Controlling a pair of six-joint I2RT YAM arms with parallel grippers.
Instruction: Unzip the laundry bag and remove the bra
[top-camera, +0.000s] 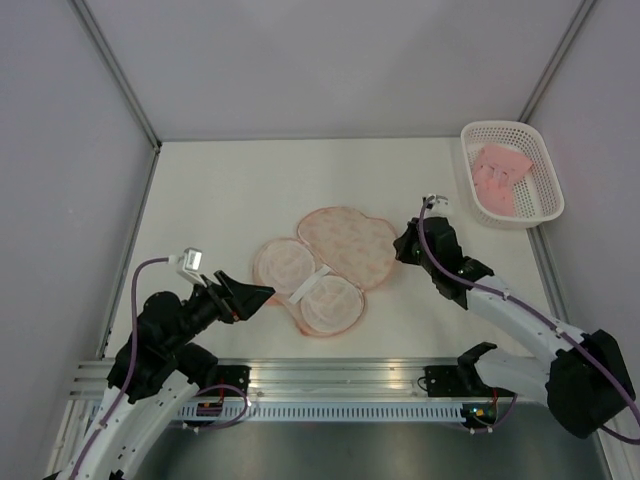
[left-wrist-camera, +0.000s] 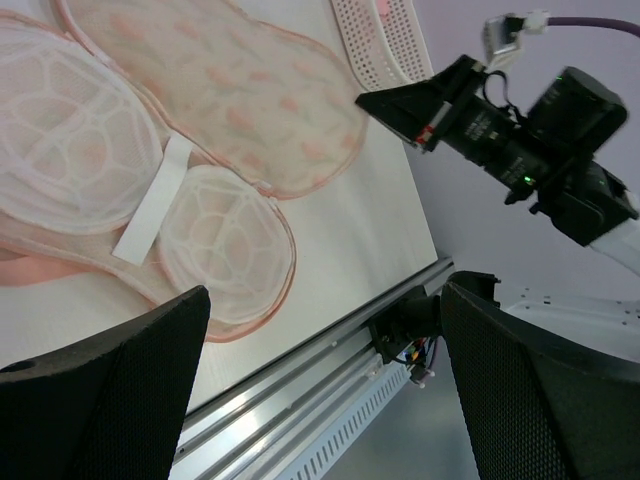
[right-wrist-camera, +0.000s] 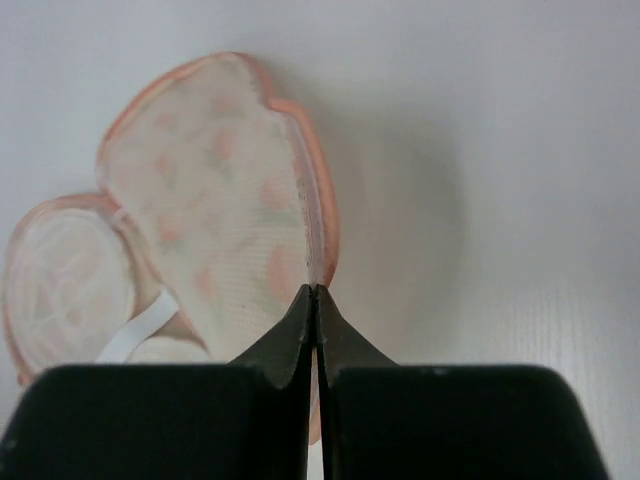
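Alu rail (top-camera: 330, 372) w/ slotted cable duct runs along near edge of white matte table (top-camera: 230, 190); both arm bases sit on it. Just past it, left gripper (top-camera: 255, 298), black, arm reaching fwd-right. Its blunt textured fingers (left-wrist-camera: 110, 390) are spread wide w/ nothing btwn them, tips high above table, clear of pouch.

Mid-table: laundry bag (top-camera: 345, 245), soft peanut-shaped fabric pouch, cream w/ orange-pink leaf print & pink trim. It lies unzipped, open, right edge lifted off table: printed half far-right, lining half near-left w/ two round white mesh cups & flat white strap (top-camera: 310, 285) across them.

Right gripper (top-camera: 403, 243) comes in low from right, elbow bent. Thin fingertips pressed together, pinching pink trim at pouch's right edge.

Far right: white plastic lattice basket (top-camera: 505, 125), w/ bra (top-camera: 500, 178), soft crumpled pale pink fabric, inside, well apart from pouch.
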